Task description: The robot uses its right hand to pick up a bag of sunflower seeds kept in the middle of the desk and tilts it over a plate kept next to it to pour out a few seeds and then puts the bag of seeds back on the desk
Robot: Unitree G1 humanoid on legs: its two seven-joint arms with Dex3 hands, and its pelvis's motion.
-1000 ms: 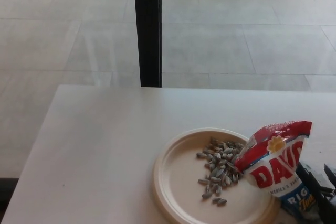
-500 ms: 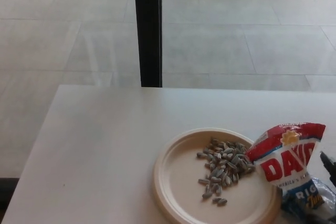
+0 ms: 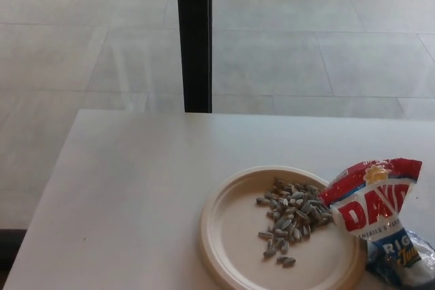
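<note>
Here, neither robot hand appears, so nothing can be said about their fingers, and the bag of sunflower seeds point(image 3: 378, 219) is cut off at the picture's lower right corner. It rests on the white desk point(image 3: 129, 195), leaning against the right rim of a cream plate point(image 3: 228, 236) holding a loose pile of seeds point(image 3: 291, 219). Red lettering reads "DAV", the rest blurred; a black post point(image 3: 196, 35) stands beyond the desk.

Pale tiled floor point(image 3: 326, 45) (softly glossy) behind a black post point(image 3: 194, 39).
</note>
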